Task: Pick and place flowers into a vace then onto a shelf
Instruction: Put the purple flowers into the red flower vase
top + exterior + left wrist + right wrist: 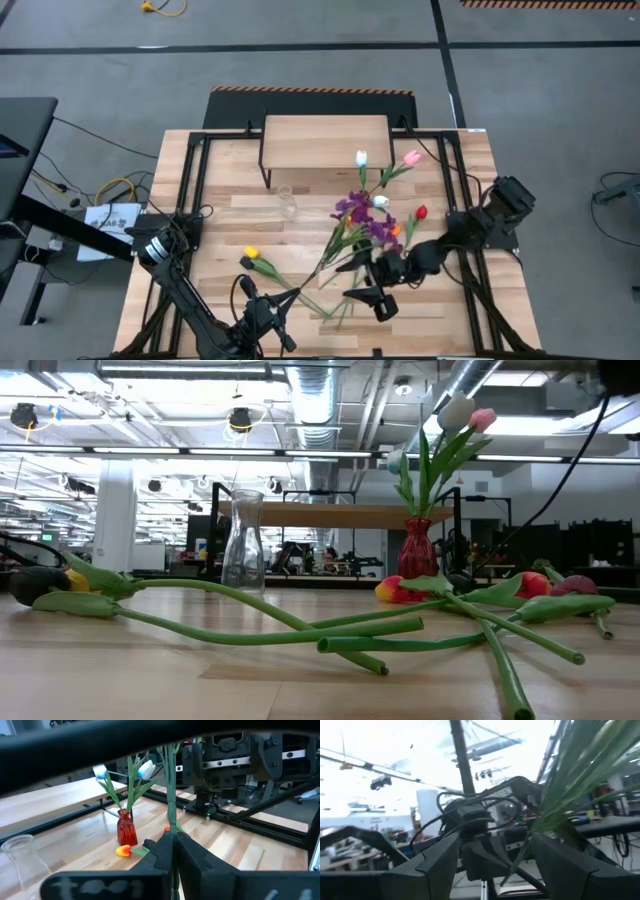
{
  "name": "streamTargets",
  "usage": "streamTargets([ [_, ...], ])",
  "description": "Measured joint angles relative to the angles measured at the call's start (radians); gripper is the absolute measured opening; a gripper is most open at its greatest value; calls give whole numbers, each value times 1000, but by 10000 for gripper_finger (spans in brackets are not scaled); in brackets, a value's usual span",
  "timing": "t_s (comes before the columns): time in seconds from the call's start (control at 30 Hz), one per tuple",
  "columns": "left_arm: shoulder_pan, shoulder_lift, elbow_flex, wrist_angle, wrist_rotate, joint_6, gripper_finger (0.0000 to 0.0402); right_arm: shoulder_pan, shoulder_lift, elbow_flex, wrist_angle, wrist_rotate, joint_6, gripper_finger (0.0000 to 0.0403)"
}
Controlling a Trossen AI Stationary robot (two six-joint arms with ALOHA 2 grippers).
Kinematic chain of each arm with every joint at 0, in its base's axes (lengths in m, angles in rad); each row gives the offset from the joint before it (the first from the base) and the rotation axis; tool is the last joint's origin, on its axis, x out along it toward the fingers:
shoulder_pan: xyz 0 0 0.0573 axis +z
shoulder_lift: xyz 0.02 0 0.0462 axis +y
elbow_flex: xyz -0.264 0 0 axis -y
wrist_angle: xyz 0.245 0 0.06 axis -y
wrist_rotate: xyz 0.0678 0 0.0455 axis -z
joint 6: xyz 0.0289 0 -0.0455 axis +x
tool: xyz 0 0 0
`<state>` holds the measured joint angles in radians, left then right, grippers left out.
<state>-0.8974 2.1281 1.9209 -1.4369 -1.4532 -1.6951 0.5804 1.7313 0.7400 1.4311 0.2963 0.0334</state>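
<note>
My left gripper [280, 305] [173, 840], near the table's front edge, is shut on a green flower stem [171, 795]. A red vase [126, 831] [418, 548] stands upright mid-table with a white tulip [362, 157] and a pink tulip [411, 158] in it. A clear glass vase [287, 203] [243, 545] stands left of it. The shelf [326, 140] is at the far edge. A yellow tulip [250, 255] and more tulips lie on the table. My right gripper [362, 280] [495, 855] is open and raised over the stems, with blurred green leaves [570, 785] beside one finger. My left gripper pinches the green stem [172, 822] between its two fingers, which come at it about level. The stem rises close to upright from the fingertips and leaves the picture at the top. Its lower end is hidden by the fingers, and its head is purple.
Loose stems [300, 628] cross the table's front half, between the two grippers. Black frame rails [190, 190] run along the table's left and right sides. Bare wood [230, 225] lies left of the clear vase.
</note>
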Motion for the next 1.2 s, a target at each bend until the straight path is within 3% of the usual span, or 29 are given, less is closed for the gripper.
streamTargets([
  [0.37,0,0,0,0,-1,1,0,-62,1,140,-210,-64,0,244],
  [0.7,0,0,0,-1,-2,2,0,-67,1,147,-208,-53,4,244],
  [1.2,0,1,0,-1,-2,2,2,-64,1,147,-351,-49,73,244],
])
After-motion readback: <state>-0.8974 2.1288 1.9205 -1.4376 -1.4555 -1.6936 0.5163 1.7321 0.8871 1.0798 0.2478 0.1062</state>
